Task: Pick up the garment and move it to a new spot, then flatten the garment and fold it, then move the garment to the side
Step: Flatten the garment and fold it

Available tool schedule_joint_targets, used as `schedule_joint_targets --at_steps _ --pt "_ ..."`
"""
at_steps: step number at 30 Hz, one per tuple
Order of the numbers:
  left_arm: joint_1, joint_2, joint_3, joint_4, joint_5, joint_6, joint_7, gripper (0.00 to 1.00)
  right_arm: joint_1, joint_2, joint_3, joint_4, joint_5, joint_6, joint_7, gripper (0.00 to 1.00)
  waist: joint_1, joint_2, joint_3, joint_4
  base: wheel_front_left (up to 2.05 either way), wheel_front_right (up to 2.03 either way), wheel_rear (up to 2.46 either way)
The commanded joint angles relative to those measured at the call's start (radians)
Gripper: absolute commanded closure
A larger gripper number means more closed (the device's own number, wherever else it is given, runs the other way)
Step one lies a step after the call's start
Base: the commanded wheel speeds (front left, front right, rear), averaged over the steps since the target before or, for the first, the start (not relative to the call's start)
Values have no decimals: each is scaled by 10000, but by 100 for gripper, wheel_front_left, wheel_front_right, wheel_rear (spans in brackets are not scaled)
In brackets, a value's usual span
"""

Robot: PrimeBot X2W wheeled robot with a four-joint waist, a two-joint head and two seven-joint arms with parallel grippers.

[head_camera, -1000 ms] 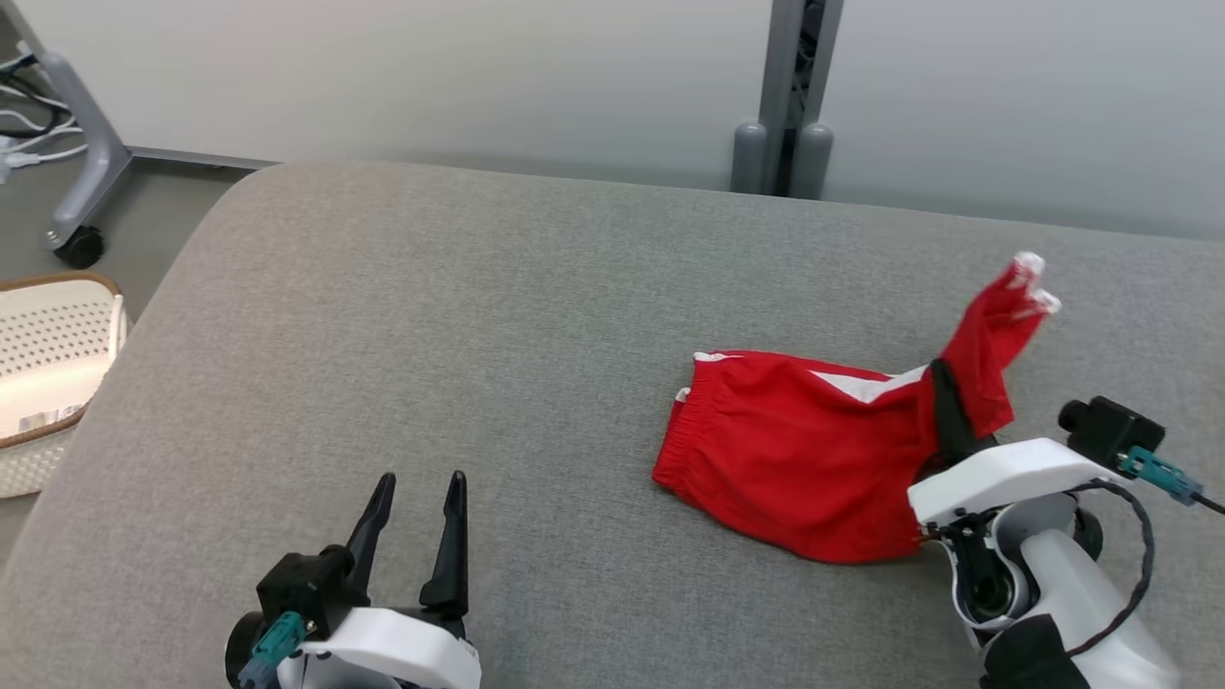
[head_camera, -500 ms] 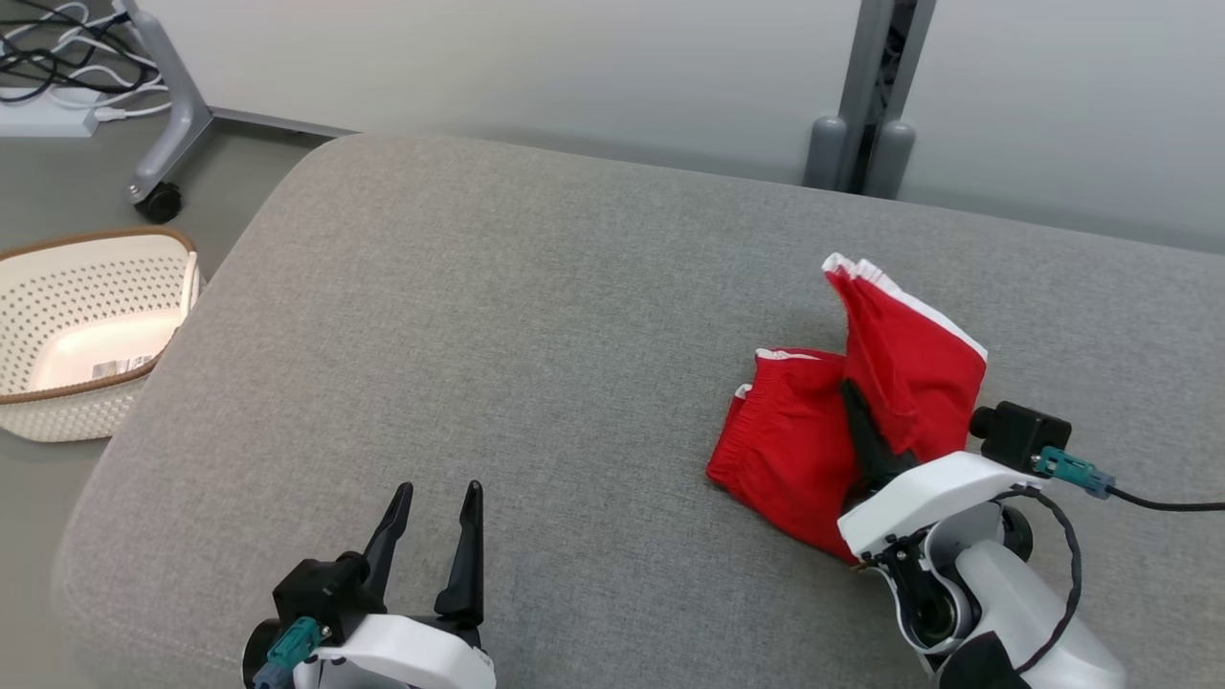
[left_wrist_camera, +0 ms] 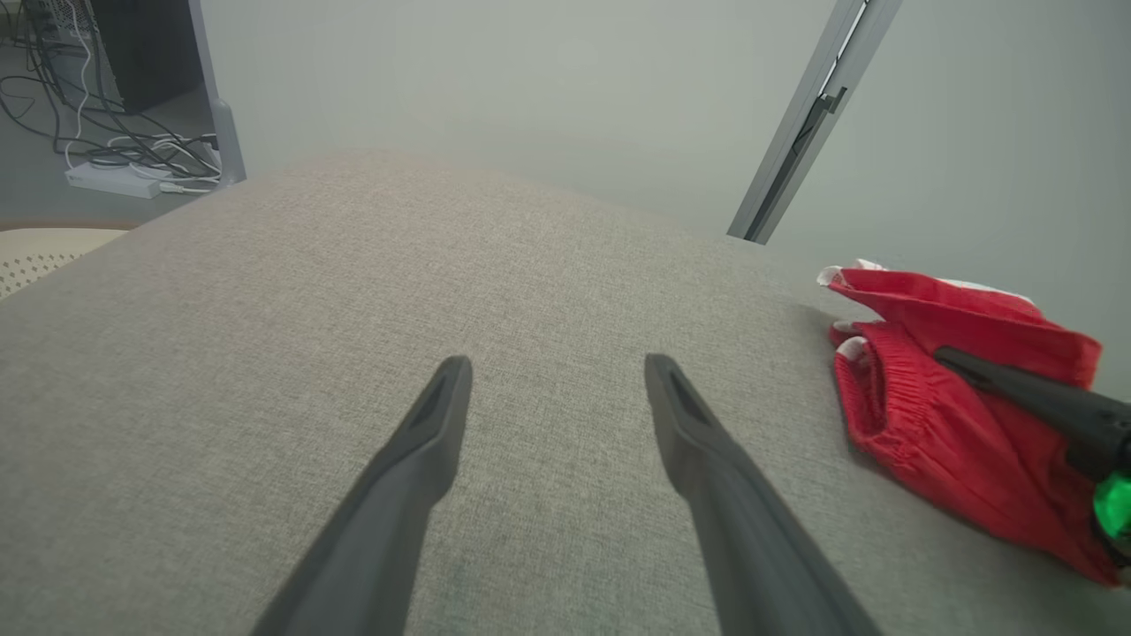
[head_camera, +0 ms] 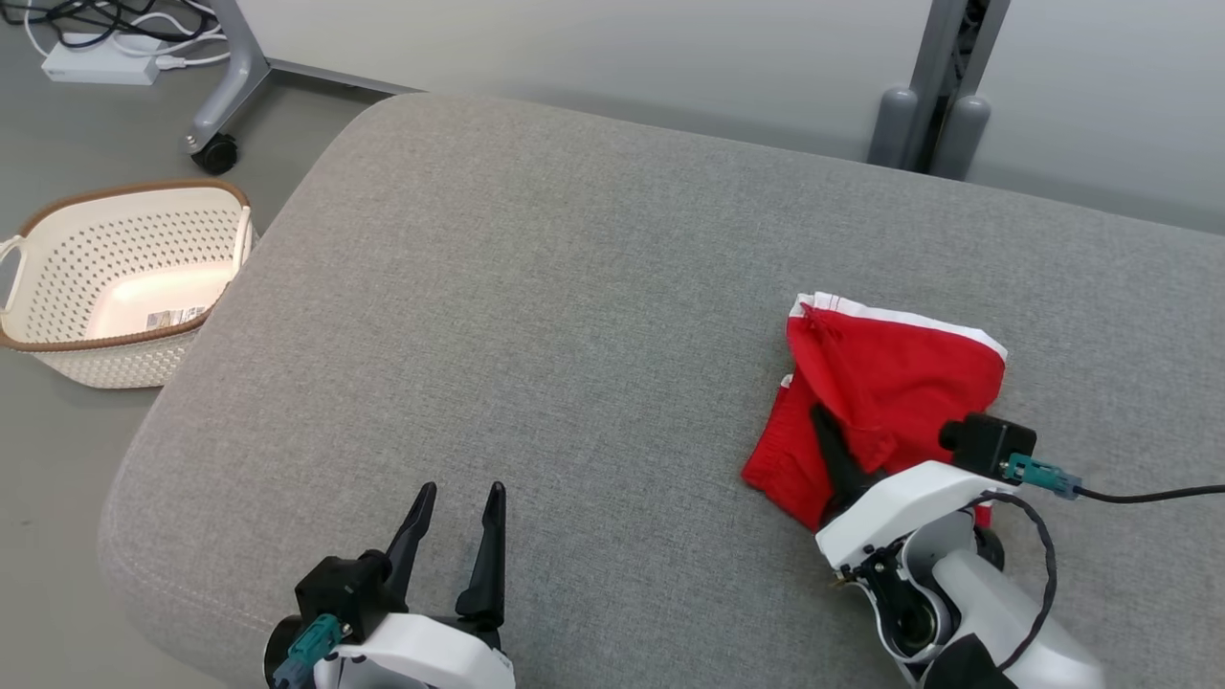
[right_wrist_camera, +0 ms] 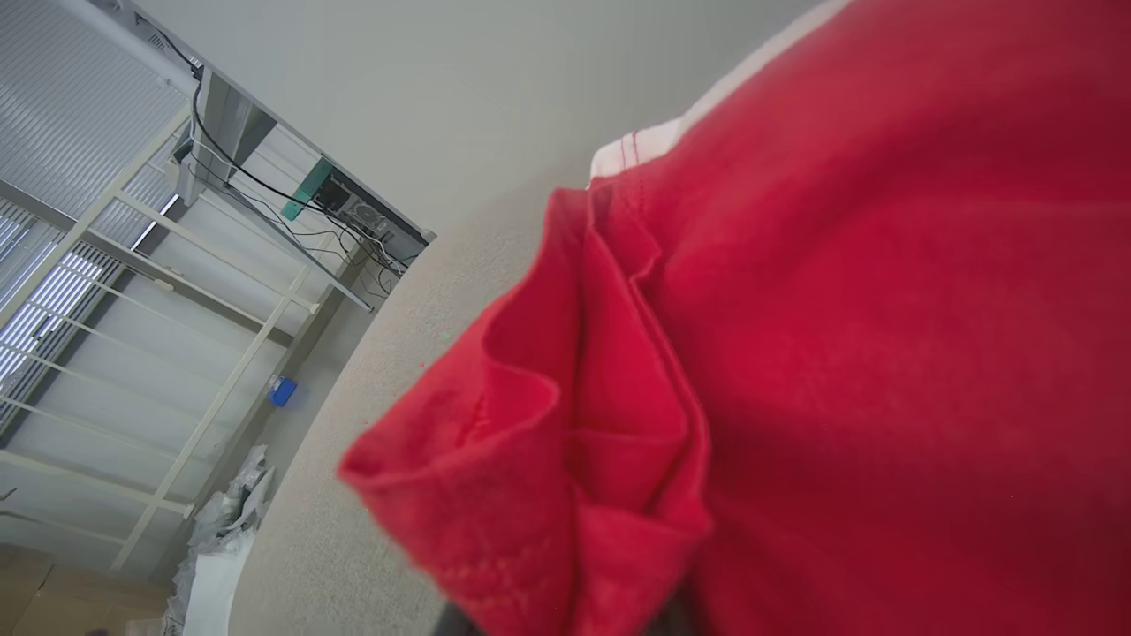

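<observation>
The garment (head_camera: 890, 373) is a pair of red shorts with white trim, lying doubled over on the right of the grey cushioned surface (head_camera: 574, 287). My right gripper (head_camera: 825, 421) is shut on a red fold at the garment's near left side, and the cloth hides one of its fingertips. In the right wrist view the bunched garment (right_wrist_camera: 839, 309) hangs right before the camera. My left gripper (head_camera: 461, 493) stands open at the lower left, well apart from the cloth. In the left wrist view the left gripper (left_wrist_camera: 557, 367) has bare cushion between its fingers, and the garment (left_wrist_camera: 928, 415) lies off to its right.
A cream perforated basket (head_camera: 115, 368) stands on the floor beyond the cushion's left edge. A castor leg (head_camera: 215, 153) and a power strip (head_camera: 100, 67) are at the far left. A grey post (head_camera: 933, 105) stands behind the cushion.
The head camera has turned, shifting the whole picture. My right gripper has carried the raised leg end over to the left, so the garment now lies doubled. The left gripper has stayed open.
</observation>
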Motion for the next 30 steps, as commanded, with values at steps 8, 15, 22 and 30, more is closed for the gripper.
schedule_joint_targets --at_steps 8,15,22,30 --pt "-181 34 -85 53 -87 116 -23 0 -291 -51 964 -3 819 5 -77 0 0 -1 55 102 0 0 0" --pt "-199 36 -111 137 -79 59 -23 0 -402 -56 1691 -298 979 4 -94 0 0 -1 -70 22 0 0 0" --pt "-82 36 -58 221 -30 33 -23 0 -177 -57 2149 -392 1340 4 -101 0 0 -1 -303 -68 0 0 0" --pt "91 36 339 28 232 -41 -23 0 -559 -60 1719 -688 1072 4 -87 0 0 -1 -828 -790 0 0 0"
